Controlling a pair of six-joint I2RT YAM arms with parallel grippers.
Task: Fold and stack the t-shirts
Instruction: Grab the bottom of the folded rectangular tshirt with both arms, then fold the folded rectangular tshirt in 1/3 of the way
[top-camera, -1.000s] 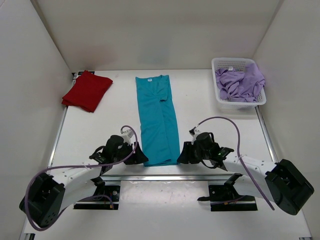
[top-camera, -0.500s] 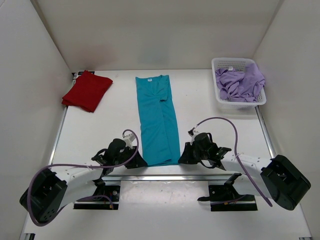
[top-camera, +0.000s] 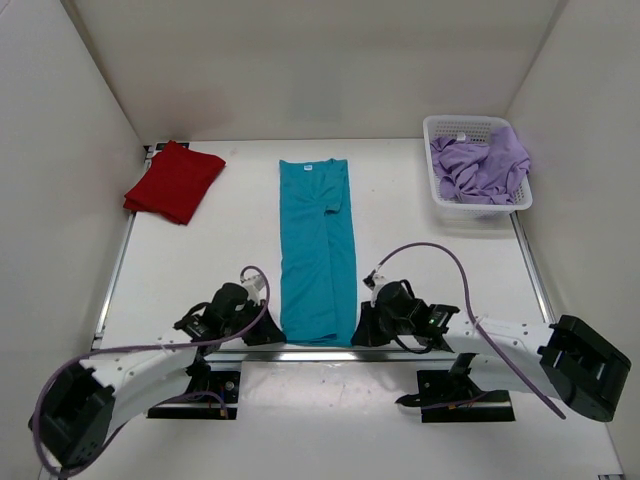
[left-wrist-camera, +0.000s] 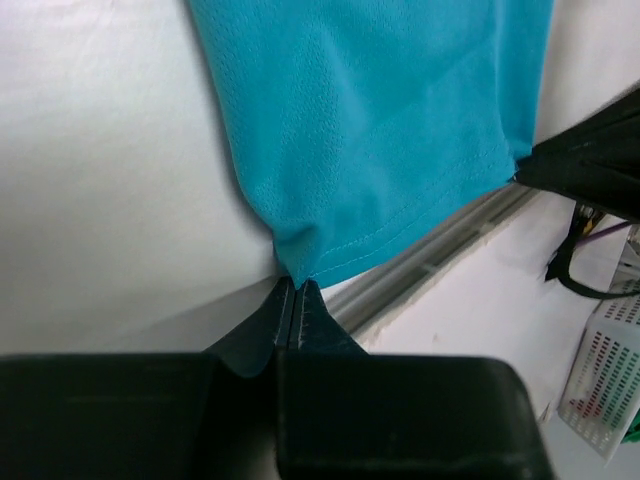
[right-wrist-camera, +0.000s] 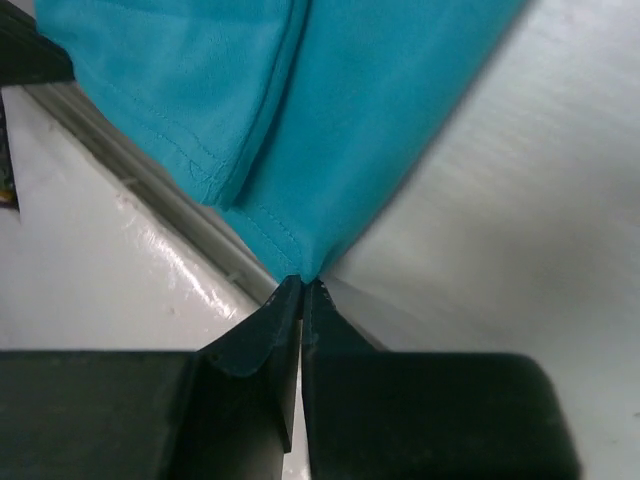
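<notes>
No lettering, brand or number is legible in any of my views; the pale neck tag (top-camera: 308, 164) on the teal t-shirt (top-camera: 317, 250) is too small to read.

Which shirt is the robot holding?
The teal fabric t-shirt, stretched mid-table; the folded red t-shirt lies far left, the lavender t-shirt crumpled in the white basket.

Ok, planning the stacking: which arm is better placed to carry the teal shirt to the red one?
Left, probably. The red shirt lies folded at the far left, on the left arm's side. Both the left hand and right hand pinch near hem corners of the teal shirt, so grip favours neither.
</notes>
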